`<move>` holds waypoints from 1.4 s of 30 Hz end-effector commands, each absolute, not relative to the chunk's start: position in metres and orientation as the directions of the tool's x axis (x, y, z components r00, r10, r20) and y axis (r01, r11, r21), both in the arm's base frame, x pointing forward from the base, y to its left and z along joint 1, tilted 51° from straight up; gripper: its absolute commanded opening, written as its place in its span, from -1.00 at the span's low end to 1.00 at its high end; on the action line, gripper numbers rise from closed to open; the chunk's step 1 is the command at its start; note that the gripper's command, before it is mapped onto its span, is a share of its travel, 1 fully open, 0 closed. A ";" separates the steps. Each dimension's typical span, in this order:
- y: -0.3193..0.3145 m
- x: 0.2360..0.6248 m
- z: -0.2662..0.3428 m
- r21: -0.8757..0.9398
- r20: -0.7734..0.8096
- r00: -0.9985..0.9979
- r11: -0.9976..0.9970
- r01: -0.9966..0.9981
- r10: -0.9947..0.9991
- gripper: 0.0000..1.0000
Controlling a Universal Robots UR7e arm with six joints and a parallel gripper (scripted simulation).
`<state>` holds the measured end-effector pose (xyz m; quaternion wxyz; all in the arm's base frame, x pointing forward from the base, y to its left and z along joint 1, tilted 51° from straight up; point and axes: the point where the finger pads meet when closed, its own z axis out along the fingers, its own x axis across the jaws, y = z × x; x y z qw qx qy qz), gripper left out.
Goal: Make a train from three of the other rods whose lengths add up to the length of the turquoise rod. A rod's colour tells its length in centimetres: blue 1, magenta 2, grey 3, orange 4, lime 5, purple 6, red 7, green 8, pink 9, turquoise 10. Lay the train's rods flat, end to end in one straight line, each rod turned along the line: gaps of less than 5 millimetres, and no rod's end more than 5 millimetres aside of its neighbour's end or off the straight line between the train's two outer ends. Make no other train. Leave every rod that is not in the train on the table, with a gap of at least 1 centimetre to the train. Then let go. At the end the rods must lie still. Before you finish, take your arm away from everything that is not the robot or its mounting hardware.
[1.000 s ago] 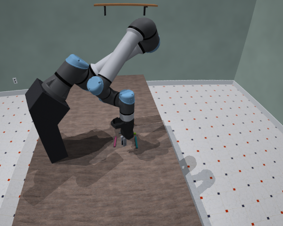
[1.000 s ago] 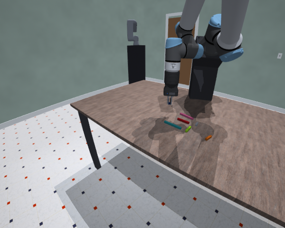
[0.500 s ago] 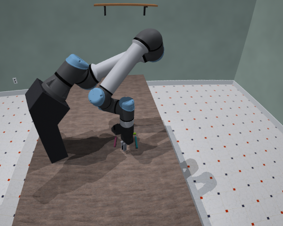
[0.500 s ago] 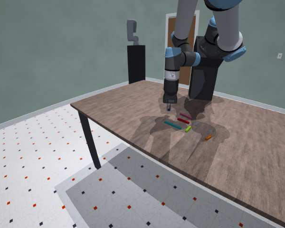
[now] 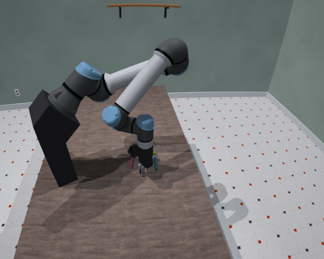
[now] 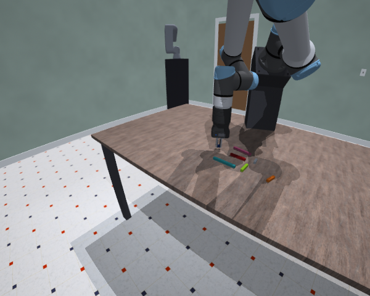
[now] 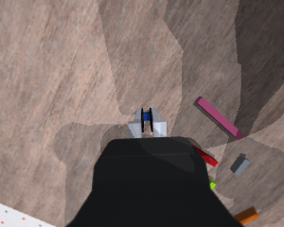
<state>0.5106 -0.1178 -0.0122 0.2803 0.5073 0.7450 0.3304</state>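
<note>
On the table, turquoise rod [image 5: 156, 163] [image 6: 224, 161]: we see it lying flat, apart from the other rods.
Red rod [image 6: 237, 156] [image 7: 206, 156]: flat, between the turquoise and pink rods; the arm covers part of it in our wrist view.
Lime rod [image 5: 154, 152] [image 6: 244, 167] [image 7: 212, 183]: near one end of the turquoise, turned across its direction.
Pink rod [image 5: 132, 162] [image 6: 242, 150] [image 7: 219, 117]: flat, on the far side of the red from the turquoise.
Grey rod [image 6: 254, 160] [image 7: 239, 165]: near one end of the pink, apart from it.
Orange rod [image 6: 271, 178] [image 7: 247, 217]: farther out, beyond the lime and grey.
Claw [image 5: 141, 174] [image 6: 218, 145] [image 7: 146, 114]: we have it pointing down, fingers nearly together, closed on the blue rod.
Blue rod [image 7: 146, 115]: between the fingertips; we cannot tell whether it touches the table.
Arm [image 5: 145, 80] [image 6: 222, 102]: reaching over the table [image 5: 123, 217] [image 6: 153, 159] from a black pedestal [image 5: 54, 156] [image 6: 263, 110].
Surroundings: we see green walls and a speckled floor.
</note>
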 end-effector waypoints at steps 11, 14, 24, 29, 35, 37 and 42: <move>-0.118 0.511 -0.012 0.777 -0.083 -0.328 0.267 0.570 0.941 -0.52; -0.118 0.511 -0.012 0.777 -0.083 -0.328 0.267 0.570 0.941 -0.52; -0.118 0.511 -0.012 0.777 -0.083 -0.328 0.267 0.570 0.941 -0.52; -0.118 0.511 -0.012 0.777 -0.083 -0.328 0.267 0.570 0.941 -0.52; -0.118 0.511 -0.012 0.777 -0.083 -0.328 0.267 0.570 0.941 -0.52; -0.118 0.512 -0.013 0.777 -0.083 -0.328 0.267 0.570 0.941 -0.52; -0.117 0.515 -0.015 0.777 -0.083 -0.328 0.267 0.570 0.941 -0.52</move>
